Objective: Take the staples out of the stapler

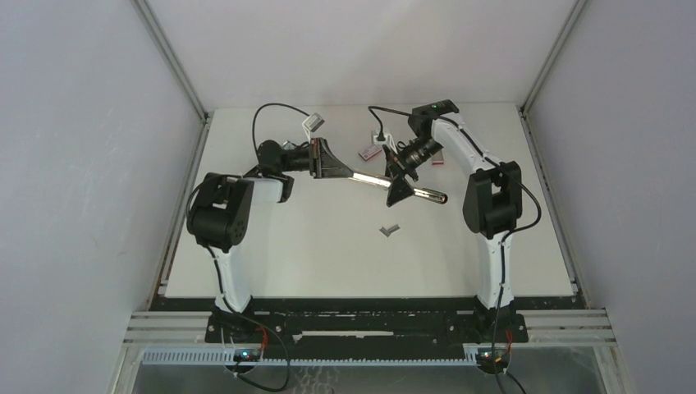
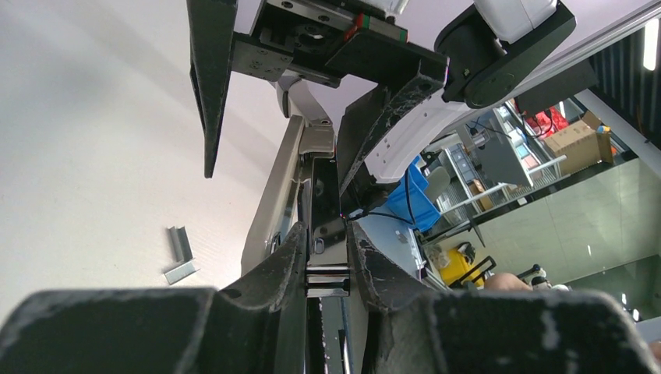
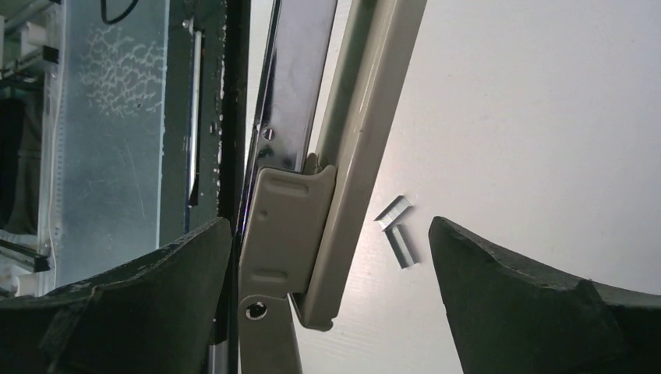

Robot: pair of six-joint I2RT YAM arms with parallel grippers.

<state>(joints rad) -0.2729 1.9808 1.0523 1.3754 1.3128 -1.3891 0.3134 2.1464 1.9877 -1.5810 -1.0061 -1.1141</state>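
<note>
The left gripper [image 2: 327, 265] is clamping one end of the stapler [image 1: 373, 179], apparently bracing it for the wide-open, empty right gripper [image 3: 331, 257] straddling its bars, while the staples [image 1: 390, 231] are lying loose near the table's [image 1: 287, 254] centre.

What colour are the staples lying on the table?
Silver-grey staples, clearest in the right wrist view.

The stapler [image 3: 366, 117] runs off the right wrist view's top and bottom edges.
</note>
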